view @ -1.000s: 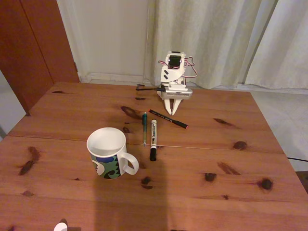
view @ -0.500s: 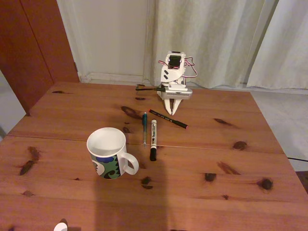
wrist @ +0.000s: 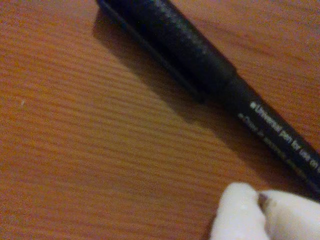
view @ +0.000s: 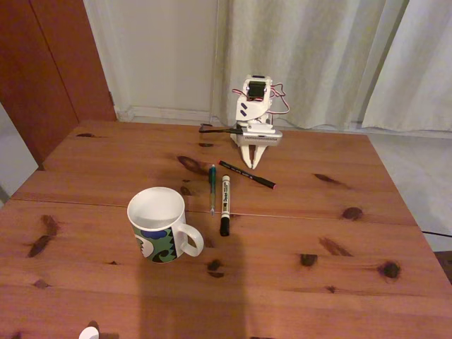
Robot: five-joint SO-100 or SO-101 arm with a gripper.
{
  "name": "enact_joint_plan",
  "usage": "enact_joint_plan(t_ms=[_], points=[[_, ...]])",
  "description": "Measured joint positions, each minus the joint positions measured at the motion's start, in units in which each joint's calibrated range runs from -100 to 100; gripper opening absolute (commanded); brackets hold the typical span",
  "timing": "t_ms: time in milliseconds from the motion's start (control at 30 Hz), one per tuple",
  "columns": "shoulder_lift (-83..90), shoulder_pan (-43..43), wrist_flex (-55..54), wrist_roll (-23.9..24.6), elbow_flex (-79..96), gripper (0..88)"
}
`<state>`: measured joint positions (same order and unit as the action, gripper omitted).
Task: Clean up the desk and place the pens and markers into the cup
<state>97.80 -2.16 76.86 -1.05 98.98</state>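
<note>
In the fixed view, the arm [view: 256,106] sits at the far edge of the worktop [view: 106,282], upper middle of the frame. Its jaws [view: 250,165] point down at a slant. The tips look pressed close together, almost touching the wood, and they hold nothing. Just in front of the tips lies the black pen [view: 246,174], slanting down to the right with its red tip at the lower end. Below it, near the middle of the frame, the green pen [view: 212,187] and the white marker [view: 225,203] lie side by side, not touching. The cup [view: 161,224] stands upright, lower left of them, with its handle facing right. It looks empty, so all three sticks are not yet put away.

In the wrist view, the black pen [wrist: 210,70] runs from the top middle down to the right edge. The white tips of the jaws [wrist: 260,210] show at the bottom right, just beside the pen, not around it.

What could go wrong: the jaws are too narrow and off to one side. If they push down or slide like this, they may knock the pen so it rolls away. If they squeeze now, they may grab only air. A thin round pen may also slip out on the way to the cup.
</note>
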Motion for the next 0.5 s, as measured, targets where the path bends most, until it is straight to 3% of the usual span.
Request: enact_joint_plan(t_ms=[167,500], points=[[0.0,0.0,0.0,-0.2,0.0,0.9],[0.4,-0.1,-0.7,-5.1,0.0,0.9]])
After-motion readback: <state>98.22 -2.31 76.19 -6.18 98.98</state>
